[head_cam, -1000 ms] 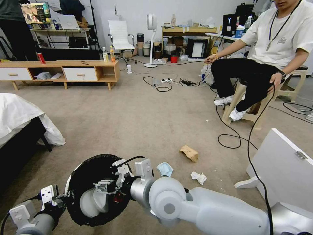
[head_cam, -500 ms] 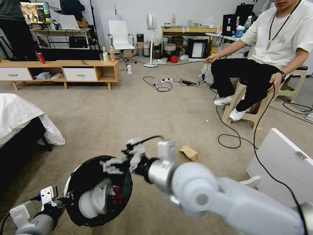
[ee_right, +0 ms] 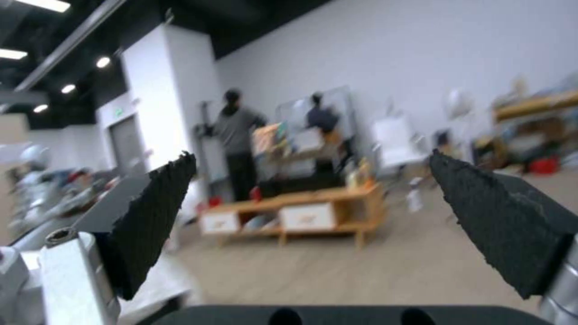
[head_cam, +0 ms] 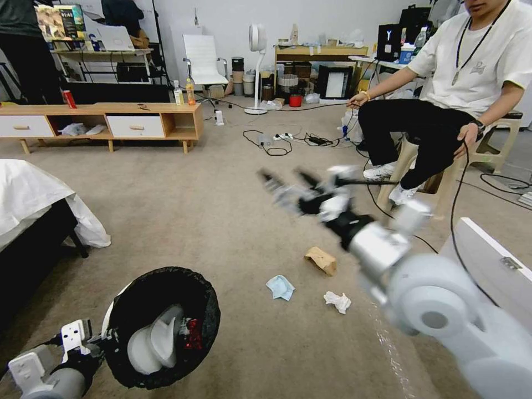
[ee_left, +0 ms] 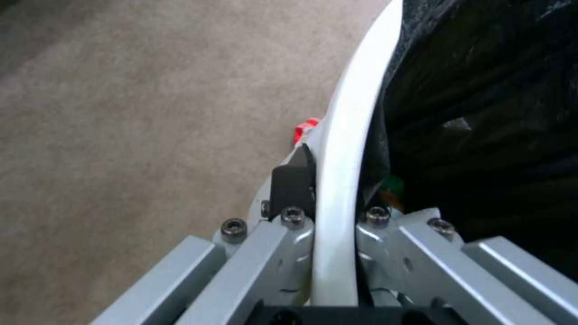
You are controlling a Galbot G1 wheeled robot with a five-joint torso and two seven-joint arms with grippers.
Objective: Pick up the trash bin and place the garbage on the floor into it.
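The trash bin (head_cam: 206,303), white with a black bag, hangs tilted at the lower left, and my left gripper (head_cam: 106,339) is shut on its rim. The left wrist view shows that gripper (ee_left: 335,212) clamping the bin's white rim (ee_left: 355,113). A red piece of garbage (head_cam: 193,334) lies inside by the white moulding. My right gripper (head_cam: 285,180) is raised mid-air, open and empty, far from the bin; it (ee_right: 312,155) faces the room. On the floor (head_cam: 221,221) lie a light blue mask (head_cam: 280,287), a white tissue (head_cam: 338,301) and a brown paper bag (head_cam: 321,260).
A bed with a white sheet (head_cam: 33,194) stands at the left, a white panel (head_cam: 487,266) at the right. A person sits on a stool (head_cam: 421,188) holding a black cable (head_cam: 388,221) that trails over the carpet. A low wooden cabinet (head_cam: 111,119) is at the back.
My right gripper has risen from the bin's mouth and swung up and to the right, open and empty. The red piece stays inside. The bin sits slightly lower in view.
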